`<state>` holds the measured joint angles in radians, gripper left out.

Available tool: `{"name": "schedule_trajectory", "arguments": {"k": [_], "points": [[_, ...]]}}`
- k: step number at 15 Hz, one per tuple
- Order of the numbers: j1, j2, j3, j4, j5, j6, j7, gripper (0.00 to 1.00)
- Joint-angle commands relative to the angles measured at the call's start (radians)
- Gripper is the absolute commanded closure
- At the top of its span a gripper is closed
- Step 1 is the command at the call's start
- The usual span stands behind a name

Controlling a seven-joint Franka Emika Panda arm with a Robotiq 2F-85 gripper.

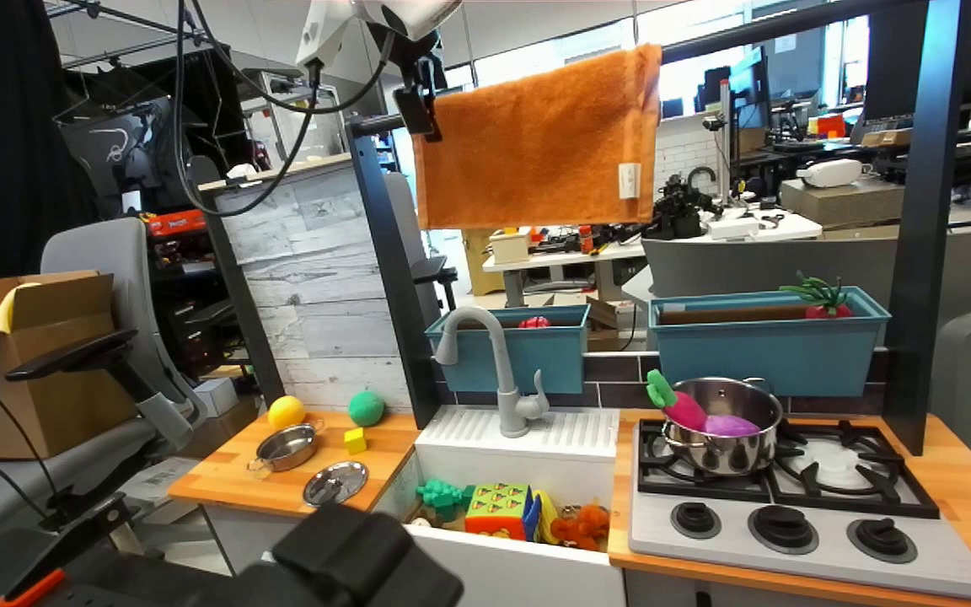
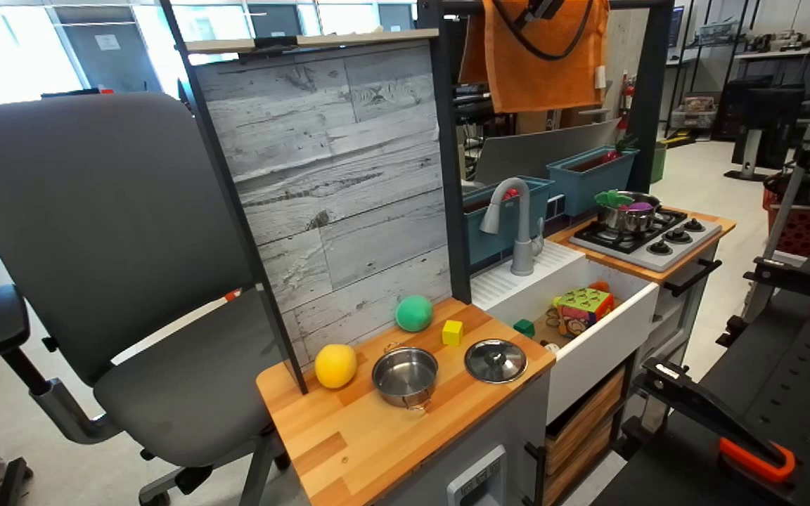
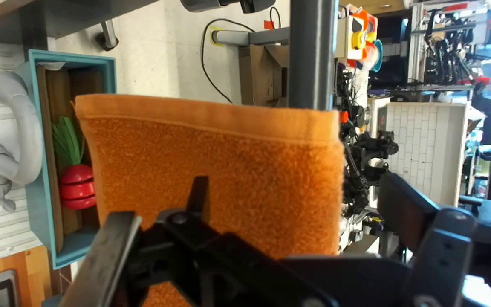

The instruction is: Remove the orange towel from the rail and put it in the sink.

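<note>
Above the back edge of the counter (image 2: 349,436), over a round dark rail (image 3: 312,55), hangs the orange towel (image 1: 536,152): an oblong of nubbly terry with a smooth, flat band at its edge and a white label (image 1: 630,180) near a lower corner. The black tool (image 3: 256,209) is at the towel's upper end away from the stove (image 1: 730,548), its fingers (image 3: 100,264) standing wide apart in the wrist view; whether they touch the cloth I cannot tell. Below, the smooth white sink (image 2: 605,362) breaks the counter's front edge, a grey gooseneck tap (image 1: 502,362) behind it; toys (image 1: 443,497) lie inside, among them a cube (image 2: 584,309) with printed faces. The counter is of jointed wooden strips, honey to russet. At its front corner beside the sink lies a round, shiny lid (image 2: 495,360); toward the outer back corner, a yellow ball (image 2: 335,365); along the back edge, a green ball (image 2: 414,313) with a yellow block (image 2: 452,333) near it; between lid and yellow ball, a shallow metal pan (image 2: 403,372). Past the sink, the stove carries a polished pot (image 1: 726,455) of pink and purple toy pieces (image 1: 730,426). Teal planters (image 1: 764,362) line the back edge, as does a whitewashed plank panel (image 2: 335,183). Around are a grey office chair (image 2: 95,211), a cardboard box (image 1: 72,371) and bright windows (image 2: 201,21).
</note>
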<state>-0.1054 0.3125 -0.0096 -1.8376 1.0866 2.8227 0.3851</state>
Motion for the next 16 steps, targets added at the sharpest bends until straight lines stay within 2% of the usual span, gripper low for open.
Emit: {"name": "schedule_trajectory", "arguments": {"k": [1,4,10,14,16], "points": [[0.012,-0.025,-0.032,-0.032,-0.011,-0.028,0.048,0.26],[0.013,-0.027,-0.038,-0.04,-0.01,-0.03,0.056,0.51],[0.011,-0.036,-0.031,-0.025,0.005,-0.03,0.038,0.95],[-0.005,-0.042,-0.014,-0.032,0.012,-0.038,0.008,0.93],[-0.008,-0.053,-0.014,-0.051,-0.017,-0.081,-0.034,0.93]]}}
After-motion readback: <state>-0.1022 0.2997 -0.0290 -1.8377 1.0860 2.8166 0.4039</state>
